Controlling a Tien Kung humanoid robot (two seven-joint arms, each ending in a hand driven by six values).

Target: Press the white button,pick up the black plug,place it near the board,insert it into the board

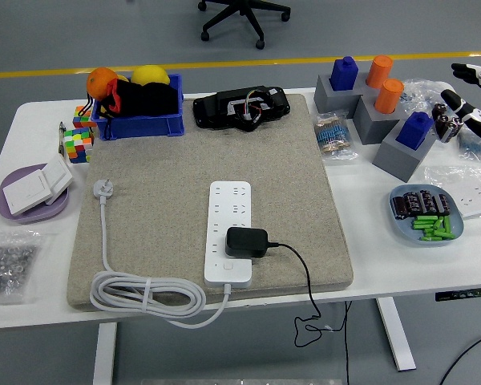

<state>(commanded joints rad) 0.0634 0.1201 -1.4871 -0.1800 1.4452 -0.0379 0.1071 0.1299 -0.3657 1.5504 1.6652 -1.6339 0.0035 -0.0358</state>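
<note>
The white power strip [229,233] lies lengthwise in the middle of the grey mat [160,176]. The black plug [246,241] sits seated in the strip's near sockets. Its black cable [301,273] runs right over the mat and hangs off the table's front edge. The strip's own white cord [144,293] lies coiled at the mat's near left, ending in a white plug [102,188]. My right hand [465,100] hovers at the far right edge, well away from the strip, fingers spread and holding nothing. My left arm does not show.
At the back stand a blue bin with fruit [136,100], a black device [240,107] and grey blocks with blue and orange pegs [377,104]. A blue dish of batteries [426,215] sits right. On the left are a purple plate with switches [34,192] and a screw bag [8,265].
</note>
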